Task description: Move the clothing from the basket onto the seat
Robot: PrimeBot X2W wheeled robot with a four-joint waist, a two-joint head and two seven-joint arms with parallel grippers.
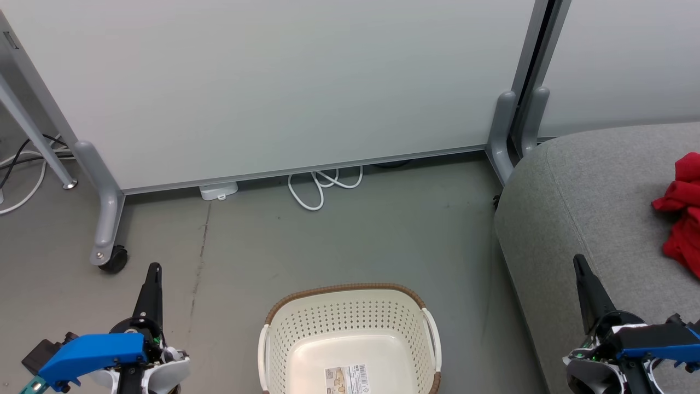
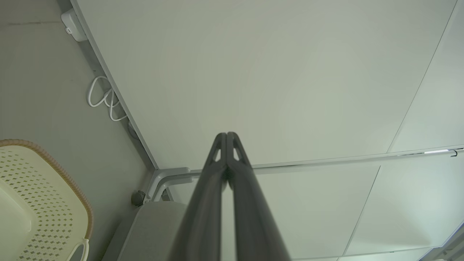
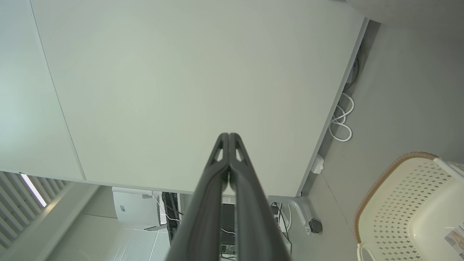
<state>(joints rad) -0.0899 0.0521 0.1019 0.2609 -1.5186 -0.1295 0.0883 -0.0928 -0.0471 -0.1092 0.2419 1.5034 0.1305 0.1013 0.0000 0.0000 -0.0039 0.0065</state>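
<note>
The cream-white basket (image 1: 350, 328) with a brown rim stands on the floor at the bottom centre of the head view, holding nothing but a small label (image 1: 345, 380). Bright red clothing (image 1: 683, 210) lies on the grey seat (image 1: 590, 197) at the right edge. My left gripper (image 1: 155, 268) is shut and empty, over the floor left of the basket. My right gripper (image 1: 577, 260) is shut and empty, over the seat's front part. The left wrist view has the shut left gripper (image 2: 226, 135) and the basket (image 2: 43, 195); the right wrist view has the shut right gripper (image 3: 229, 135) and the basket (image 3: 409, 203).
A white partition panel (image 1: 273, 82) on grey wheeled feet (image 1: 109, 230) stands behind the basket. A white cable loop (image 1: 322, 189) and a small white box (image 1: 219, 191) lie at its base. More cables (image 1: 22, 164) trail at the far left.
</note>
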